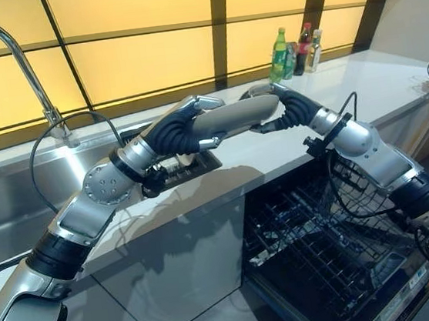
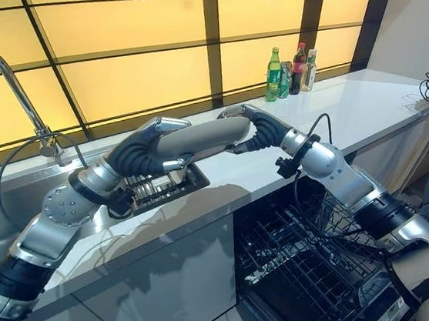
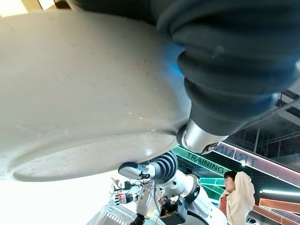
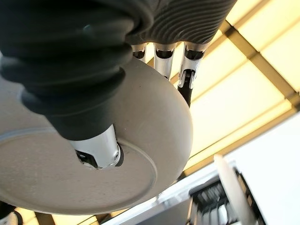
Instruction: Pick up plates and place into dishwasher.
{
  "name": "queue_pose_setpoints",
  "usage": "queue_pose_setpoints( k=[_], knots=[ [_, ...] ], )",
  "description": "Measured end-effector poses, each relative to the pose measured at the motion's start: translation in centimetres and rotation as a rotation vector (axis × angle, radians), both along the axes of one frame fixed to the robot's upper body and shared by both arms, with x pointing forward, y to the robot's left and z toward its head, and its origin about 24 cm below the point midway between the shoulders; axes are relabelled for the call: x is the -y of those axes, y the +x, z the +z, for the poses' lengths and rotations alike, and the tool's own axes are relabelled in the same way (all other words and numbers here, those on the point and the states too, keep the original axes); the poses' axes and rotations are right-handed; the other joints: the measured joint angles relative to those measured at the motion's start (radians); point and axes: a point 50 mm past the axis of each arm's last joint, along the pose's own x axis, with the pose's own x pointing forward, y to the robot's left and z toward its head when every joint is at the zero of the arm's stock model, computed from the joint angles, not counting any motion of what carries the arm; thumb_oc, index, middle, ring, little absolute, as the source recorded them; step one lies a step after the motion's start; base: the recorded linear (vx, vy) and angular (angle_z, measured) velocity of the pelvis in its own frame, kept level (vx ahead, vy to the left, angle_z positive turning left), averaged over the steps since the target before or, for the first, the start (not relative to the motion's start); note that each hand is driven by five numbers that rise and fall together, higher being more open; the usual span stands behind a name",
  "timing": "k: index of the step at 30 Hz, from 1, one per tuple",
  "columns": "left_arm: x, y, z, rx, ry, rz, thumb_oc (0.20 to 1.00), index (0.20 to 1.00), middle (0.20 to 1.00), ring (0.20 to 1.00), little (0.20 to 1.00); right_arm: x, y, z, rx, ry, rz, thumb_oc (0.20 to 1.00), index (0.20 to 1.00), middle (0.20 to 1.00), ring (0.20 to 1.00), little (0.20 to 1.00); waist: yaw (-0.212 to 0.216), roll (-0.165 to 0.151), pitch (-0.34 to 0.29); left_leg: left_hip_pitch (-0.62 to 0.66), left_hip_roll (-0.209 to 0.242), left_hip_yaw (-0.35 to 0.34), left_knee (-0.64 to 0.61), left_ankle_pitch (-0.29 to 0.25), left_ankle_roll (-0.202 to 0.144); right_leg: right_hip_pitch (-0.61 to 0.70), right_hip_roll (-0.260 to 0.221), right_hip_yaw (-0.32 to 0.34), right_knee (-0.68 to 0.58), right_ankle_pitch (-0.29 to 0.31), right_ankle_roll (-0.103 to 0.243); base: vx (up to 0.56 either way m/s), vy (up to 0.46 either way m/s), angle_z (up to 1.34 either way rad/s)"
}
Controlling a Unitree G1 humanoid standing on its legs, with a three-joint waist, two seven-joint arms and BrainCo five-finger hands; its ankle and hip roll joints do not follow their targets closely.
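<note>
Grey plate point(image 1: 237, 116) is held in the air above the white countertop point(image 1: 361, 86), edge-on to the head camera, both hands on it at once. Left hand point(image 1: 183, 125) has its fingers curled round the plate's end nearer the sink point(image 1: 3, 208); right hand point(image 1: 274, 107) clamps the opposite end, with its thumb point(image 4: 96, 152) pressed on the plate's underside and its fingers point(image 4: 164, 61) over the rim in the right wrist view. Plate sits just above the dish rack slot point(image 1: 188, 167) set into the countertop, where more plates stand upright. Dishwasher point(image 1: 326, 256) is open below the countertop edge, its black wire rack point(image 1: 301, 236) pulled out, well below the plate. Faucet point(image 1: 17, 59) rises from the far side of the sink. Bottles point(image 1: 295, 50) stand at the back of the countertop, well away from the plate. A person point(image 3: 234, 194) shows in the left wrist view, past the plate.
</note>
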Motion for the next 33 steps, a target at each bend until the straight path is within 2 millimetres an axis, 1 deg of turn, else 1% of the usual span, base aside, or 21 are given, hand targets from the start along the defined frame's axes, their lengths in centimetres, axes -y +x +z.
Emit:
queue_pose_setpoints(
  k=[10, 11, 12, 13, 17, 19, 20, 22, 24, 25, 26, 27, 29, 30, 32, 33],
  knots=[
    [-0.1, 0.2, -0.2, -0.013, -0.001, 0.014, 0.200, 0.200, 0.200, 0.200, 0.200, 0.0, 0.1, -0.2, -0.014, -0.009, 0.007, 0.200, 0.200, 0.200, 0.200, 0.200, -0.001, 0.012, -0.016, 0.004, 0.000, 0.000, 0.000, 0.000, 0.000, 0.005, 0.000, -0.001, 0.000, 0.000, 0.000, 0.00, 0.000, 0.00],
    [-0.1, 0.3, -0.2, -0.015, 0.000, 0.016, 0.583, 0.583, 0.583, 0.583, 0.583, 0.0, 0.1, -0.2, -0.012, -0.011, 0.004, 0.200, 0.200, 0.200, 0.200, 0.200, -0.001, 0.013, -0.017, 0.004, 0.000, 0.000, 0.000, 0.000, 0.000, 0.005, 0.000, -0.001, 0.000, 0.000, 0.000, 0.00, 0.000, 0.00],
    [-0.2, 0.3, -0.2, -0.016, -0.004, 0.022, 0.922, 0.922, 0.922, 0.922, 0.922, 0.0, 0.1, -0.2, -0.010, -0.014, 0.003, 0.200, 0.200, 0.200, 0.200, 0.200, -0.001, 0.014, -0.017, 0.004, 0.000, 0.000, 0.000, 0.000, 0.000, 0.005, 0.000, -0.001, 0.000, 0.000, 0.000, 0.00, 0.000, 0.00],
    [-0.1, 0.3, -0.1, -0.012, -0.019, 0.031, 1.000, 1.000, 1.000, 1.000, 1.000, -0.1, 0.0, -0.3, -0.004, -0.028, 0.005, 0.200, 0.200, 0.200, 0.200, 0.200, -0.002, 0.014, -0.018, 0.004, 0.001, 0.000, 0.000, 0.000, 0.000, 0.005, 0.001, -0.001, 0.000, 0.000, 0.000, 0.00, 0.000, 0.00],
    [-0.4, 0.7, -0.2, 0.046, 0.002, 0.115, 1.000, 1.000, 1.000, 1.000, 1.000, 0.2, -0.1, -0.4, -0.003, -0.027, -0.006, 0.200, 0.200, 0.200, 0.200, 0.200, -0.002, 0.014, -0.018, 0.004, 0.001, 0.000, 0.000, 0.000, 0.000, 0.005, 0.001, -0.001, 0.000, 0.000, 0.000, 0.00, 0.000, 0.00],
    [-1.0, 0.8, 0.0, 0.121, 0.027, 0.187, 1.000, 1.000, 1.000, 1.000, 1.000, 1.1, -0.6, -0.8, -0.010, -0.002, -0.026, 0.200, 0.200, 0.200, 0.200, 0.200, -0.002, 0.013, -0.018, 0.002, 0.001, 0.000, 0.000, 0.000, 0.000, 0.002, 0.001, -0.001, 0.000, 0.000, 0.000, 0.00, 0.000, 0.00],
    [-1.7, 1.0, 0.3, 0.160, 0.038, 0.239, 1.000, 1.000, 1.000, 1.000, 1.000, 1.6, -1.0, -1.0, -0.013, 0.008, -0.036, 0.200, 0.200, 0.200, 0.200, 0.200, -0.003, 0.013, -0.018, 0.001, 0.001, 0.001, 0.000, 0.000, 0.000, 0.000, 0.000, 0.000, 0.000, 0.000, 0.000, 0.00, 0.000, 0.00],
    [-3.6, 1.5, 1.0, 0.220, 0.052, 0.350, 1.000, 1.000, 1.000, 1.000, 1.000, 2.9, -1.8, -1.5, -0.026, 0.000, -0.056, 0.200, 0.200, 0.200, 0.200, 0.200, -0.008, 0.014, -0.018, -0.004, 0.001, 0.003, 0.000, 0.000, 0.000, -0.006, 0.001, 0.003, 0.000, 0.000, -0.001, 0.01, 0.032, -0.04],
    [-5.7, 1.6, 1.6, 0.320, 0.086, 0.489, 1.000, 1.000, 1.000, 1.000, 1.000, 4.6, -2.5, -2.2, -0.054, 0.002, -0.096, 0.200, 0.200, 0.200, 0.200, 0.200, -0.016, 0.015, -0.017, -0.007, 0.002, 0.007, 0.000, 0.000, 0.000, -0.013, 0.001, 0.008, 0.000, -0.001, -0.002, 0.01, 0.034, -0.05],
    [-7.0, 1.7, 1.8, 0.392, 0.170, 0.569, 1.000, 1.000, 1.000, 1.000, 1.000, 5.4, -2.8, -2.6, -0.074, -0.008, -0.112, 0.200, 0.200, 0.200, 0.200, 0.200, -0.029, 0.015, -0.016, -0.011, 0.002, 0.008, 0.000, 0.000, 0.000, -0.018, 0.003, 0.018, 0.000, -0.001, -0.002, -0.01, 0.029, -0.07],
    [-8.0, 1.7, 2.0, 0.428, 0.231, 0.619, 1.000, 1.000, 1.000, 1.000, 1.000, 6.1, -3.1, -3.0, -0.090, -0.027, -0.129, 0.200, 0.200, 0.200, 0.200, 0.200, -0.031, 0.018, -0.014, -0.011, 0.002, 0.013, 0.000, 0.000, 0.000, -0.023, 0.003, 0.026, 0.000, 0.000, 0.000, -0.01, 0.023, -0.13],
    [-8.9, 1.9, 2.1, 0.444, 0.260, 0.671, 1.000, 1.000, 1.000, 1.000, 1.000, 6.9, -3.4, -3.2, -0.109, -0.052, -0.148, 0.200, 0.200, 0.200, 0.200, 0.200, -0.033, 0.024, -0.011, -0.011, 0.002, 0.024, 0.000, 0.000, 0.000, -0.028, 0.003, 0.033, 0.000, 0.003, 0.003, -0.02, 0.020, -0.20],
    [-10.5, 1.8, 2.1, 0.458, 0.264, 0.760, 1.000, 1.000, 1.000, 1.000, 1.000, 8.6, -4.1, -3.7, -0.141, -0.068, -0.189, 0.200, 0.200, 0.200, 0.200, 0.200, -0.040, 0.031, -0.004, -0.011, 0.001, 0.036, 0.000, 0.000, 0.000, -0.034, 0.003, 0.046, 0.000, 0.006, 0.005, -0.01, 0.017, -0.18],
    [-11.4, 1.7, 1.8, 0.455, 0.256, 0.806, 1.000, 1.000, 1.000, 1.000, 1.000, 9.4, -4.4, -3.9, -0.153, -0.069, -0.210, 0.200, 0.200, 0.200, 0.200, 0.200, -0.055, 0.032, 0.001, -0.011, 0.001, 0.039, 0.000, 0.000, 0.000, -0.036, 0.003, 0.048, 0.000, 0.006, 0.005, -0.01, 0.018, -0.11],
    [-13.2, 1.6, 1.2, 0.450, 0.260, 0.895, 1.000, 1.000, 1.000, 1.000, 1.000, 10.7, -5.1, -4.0, -0.178, -0.072, -0.237, 0.200, 0.200, 0.200, 0.200, 0.200, -0.070, 0.037, 0.012, -0.012, 0.004, 0.053, 0.000, -0.001, -0.001, -0.042, 0.005, 0.059, 0.000, 0.008, 0.007, 0.00, 0.015, -0.15],
    [-14.4, 1.5, 0.8, 0.439, 0.261, 0.948, 1.000, 1.000, 1.000, 1.000, 1.000, 11.3, -5.4, -4.1, -0.192, -0.068, -0.250, 0.200, 0.200, 0.200, 0.200, 0.200, -0.083, 0.039, 0.017, -0.011, 0.005, 0.057, 0.000, -0.001, -0.001, -0.044, 0.006, 0.064, 0.000, 0.008, 0.007, 0.00, 0.008, -0.18]
  ],
)
